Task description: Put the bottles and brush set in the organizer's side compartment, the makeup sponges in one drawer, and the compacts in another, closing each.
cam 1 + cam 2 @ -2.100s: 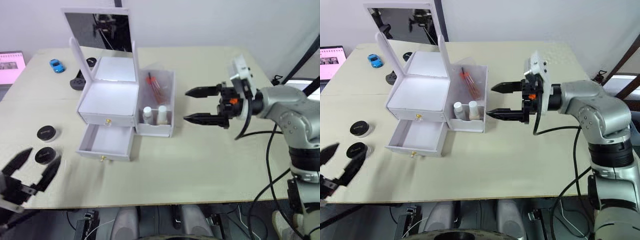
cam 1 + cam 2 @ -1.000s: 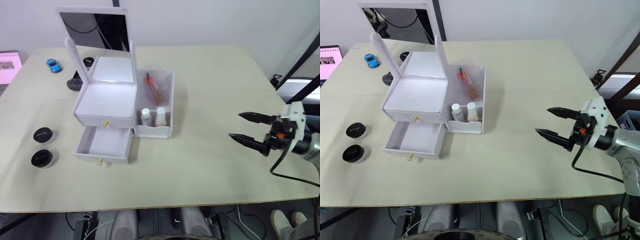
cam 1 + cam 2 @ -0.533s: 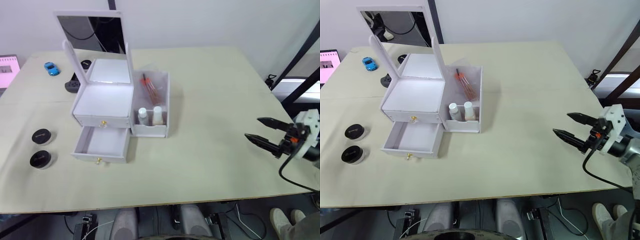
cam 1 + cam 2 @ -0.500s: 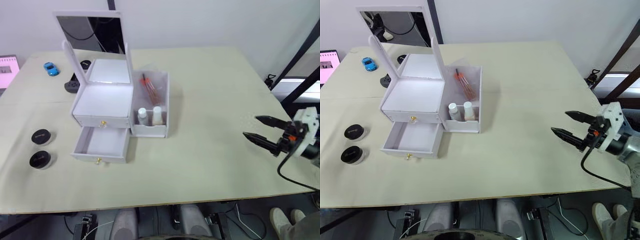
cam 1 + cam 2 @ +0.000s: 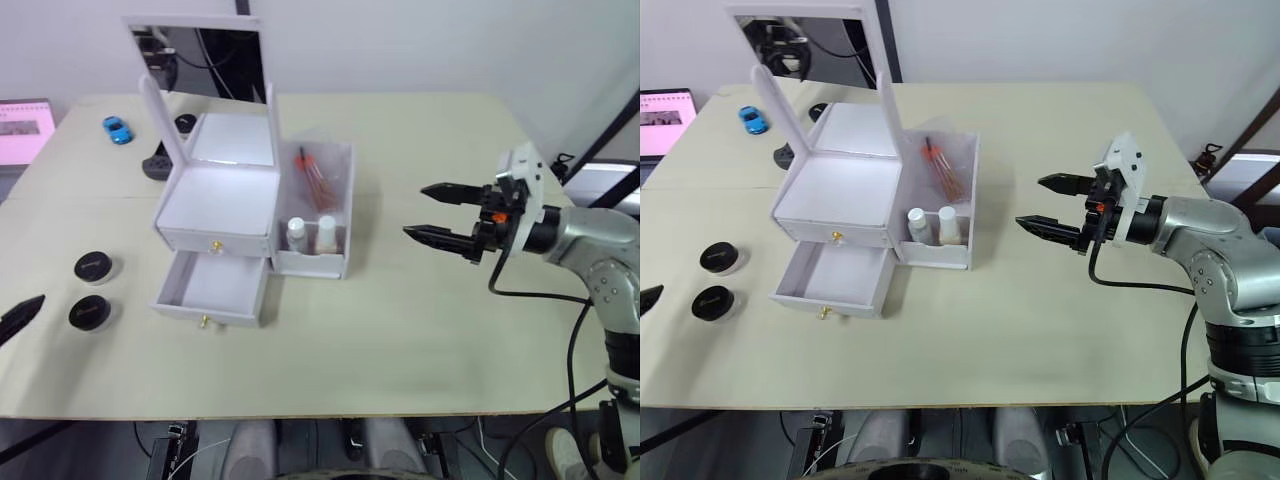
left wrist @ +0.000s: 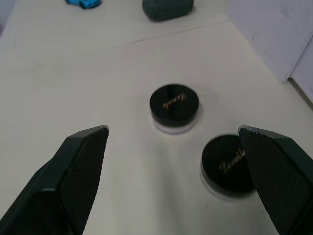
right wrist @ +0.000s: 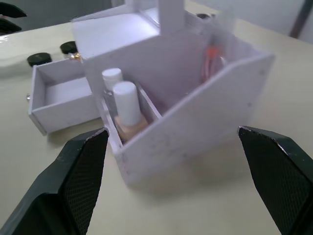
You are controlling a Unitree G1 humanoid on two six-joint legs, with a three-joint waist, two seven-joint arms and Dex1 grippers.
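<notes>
The white organizer [image 5: 215, 205] with its mirror stands left of centre. Its side compartment [image 5: 335, 262] holds two bottles [image 5: 296, 232] [image 5: 325, 231] at the front and the brush set [image 5: 315, 170] behind them. The lower drawer [image 5: 215, 287] is pulled out and empty; the upper one is shut. Two black compacts [image 5: 93, 266] [image 5: 90, 312] lie on the table left of the drawer. My left gripper [image 6: 172, 131] hangs open just short of the compacts [image 6: 174, 104] [image 6: 229, 160]. Right of the side compartment, my right gripper [image 5: 414, 210] is open and empty. The makeup sponges are out of view.
A blue toy car [image 5: 116, 130], a dark grey object [image 5: 158, 160] and a small black round item [image 5: 183, 122] lie at the back left behind the organizer. A pink screen [image 5: 25, 130] sits at the far left edge. Bare tabletop [image 5: 400, 330] stretches in front and to the right.
My right gripper has swung from the table's right edge back toward the organizer, still open. A left fingertip has come back into view at the left edge. The camera has shifted.
</notes>
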